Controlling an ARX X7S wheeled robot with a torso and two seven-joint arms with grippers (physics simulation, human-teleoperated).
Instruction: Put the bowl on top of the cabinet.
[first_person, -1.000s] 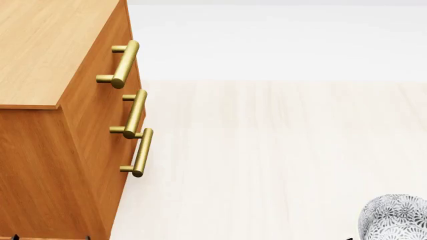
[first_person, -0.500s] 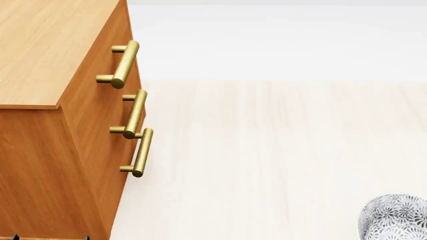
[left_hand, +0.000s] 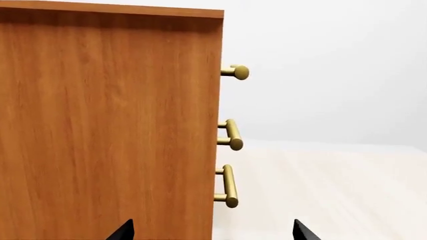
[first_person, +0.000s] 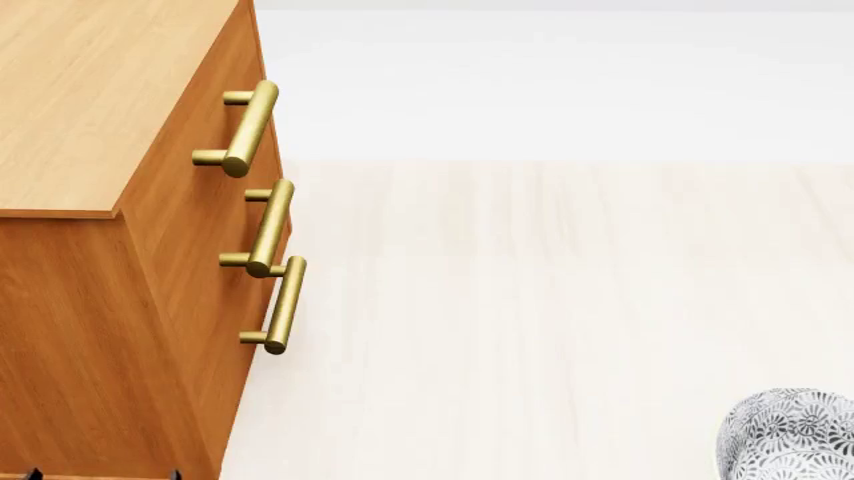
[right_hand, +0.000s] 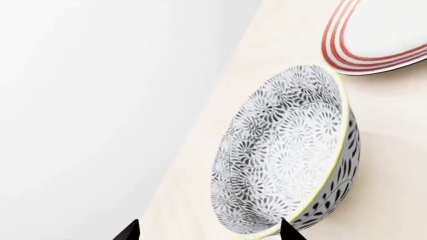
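Black fingertips of the right gripper (right_hand: 208, 231) spread wide, holding nothing, the one glazed, flower-patterned bowl (right_hand: 287, 152) just beyond them on pale wood floor near one red-ringed plate (right_hand: 380, 35); left gripper (left_hand: 212, 231) likewise wide, empty, facing the grained cabinet (left_hand: 110, 125); three brass bar handles (first_person: 250, 128).

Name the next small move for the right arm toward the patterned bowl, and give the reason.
Probably ease the right gripper forward until its open jaws straddle the near rim of the deep white ceramic bowl with the dark grey floral pattern. Only the two dark jaw tips show, spread apart with nothing between them, and the bowl sits just ahead on the pale surface, beside the flat white plate with red rings.
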